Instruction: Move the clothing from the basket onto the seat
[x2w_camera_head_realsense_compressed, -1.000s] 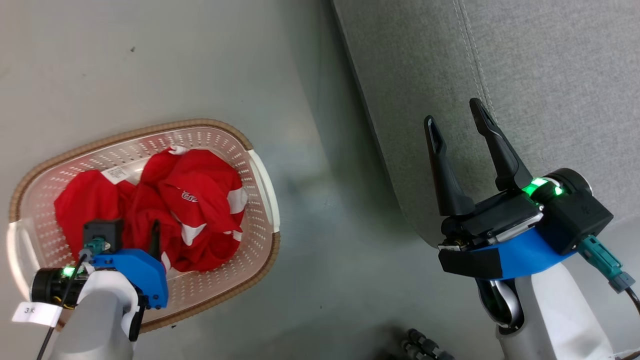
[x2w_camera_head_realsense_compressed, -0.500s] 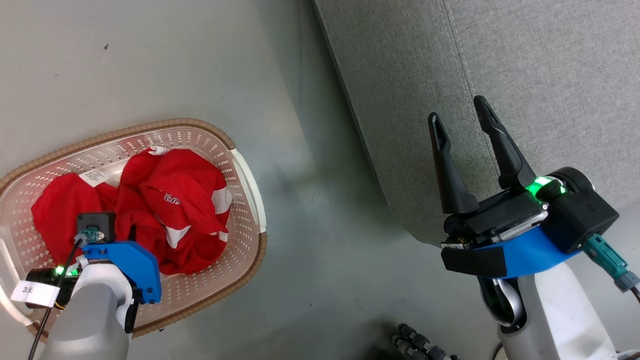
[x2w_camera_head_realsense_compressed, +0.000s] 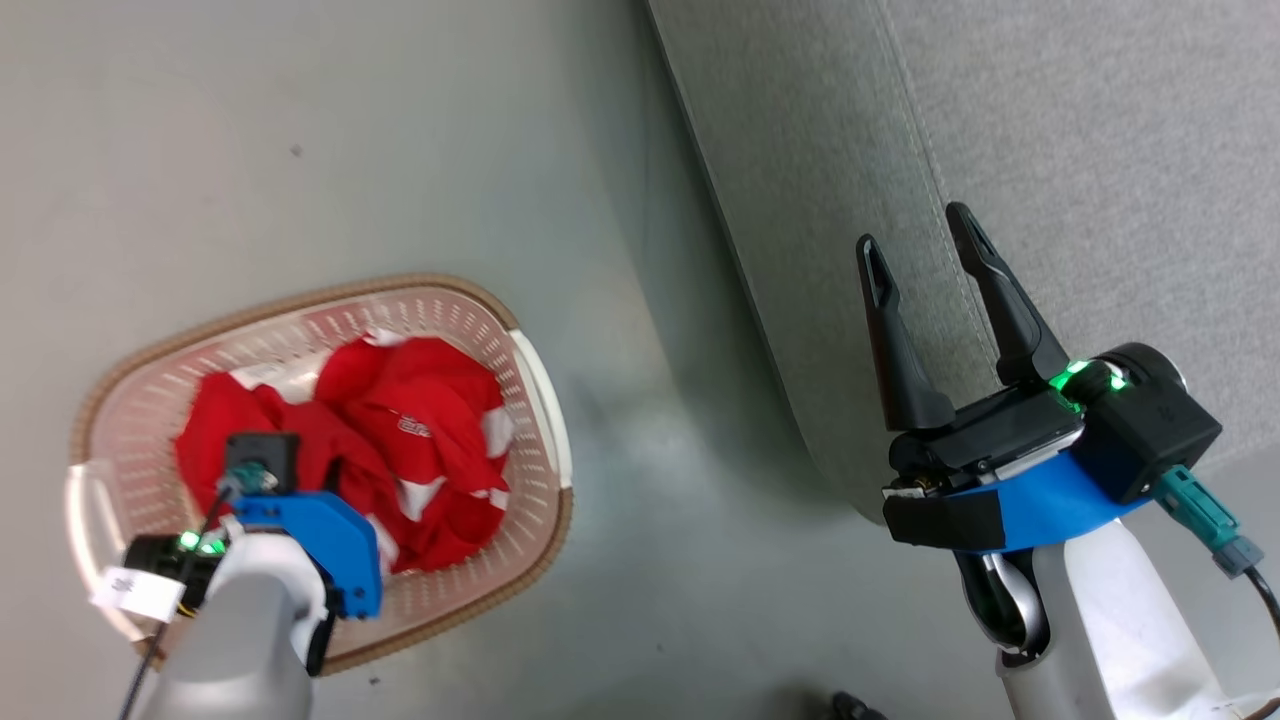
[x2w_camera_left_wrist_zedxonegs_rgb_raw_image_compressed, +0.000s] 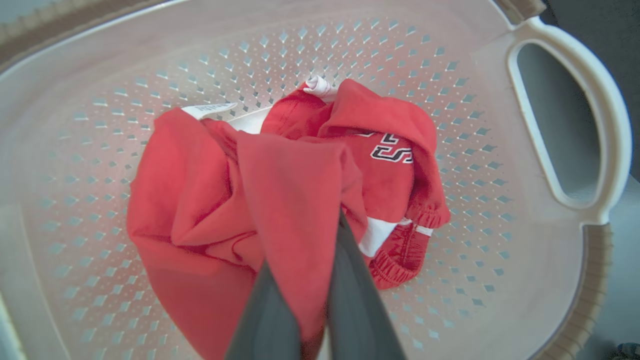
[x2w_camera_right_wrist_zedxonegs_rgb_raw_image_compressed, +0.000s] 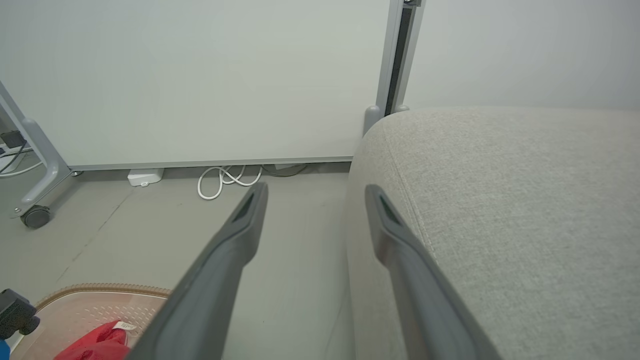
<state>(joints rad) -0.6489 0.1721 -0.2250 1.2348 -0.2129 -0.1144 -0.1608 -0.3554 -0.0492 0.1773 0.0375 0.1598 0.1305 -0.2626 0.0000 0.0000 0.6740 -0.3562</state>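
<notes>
Quick update from us: our left gripper (x2w_camera_left_wrist_zedxonegs_rgb_raw_image_compressed: 312, 250) is down inside the basket (x2w_camera_head_realsense_compressed: 130, 420) with its two fingers squeezed together on a fold of the clothing (x2w_camera_left_wrist_zedxonegs_rgb_raw_image_compressed: 190, 200). The red fabric is sandwiched between them and hides the tip of one finger, so we'd call that a proper pinch, not just a poke. The rest of the red pile sits bunched in the basket, with the white-lettered bit just beside the pinched fold. Nothing is clear of the rim yet. The basket stands on the floor (x2w_camera_head_realsense_compressed: 350, 130), near the seat (x2w_camera_head_realsense_compressed: 1050, 150) but with a strip of floor between them.

Pose-wise, the left arm points its wrist steeply down into the basket. That makes sense to us, since coming in from the top keeps the fingers off the perforated walls. Our right gripper (x2w_camera_head_realsense_compressed: 913, 228) has its fingers spread wide and holds nothing, hovering over the seat's edge. We reckon it's parked there to keep out of the way, handy if the cloth needs help once it comes over. Next up, in our view, is a straight lift.
</notes>
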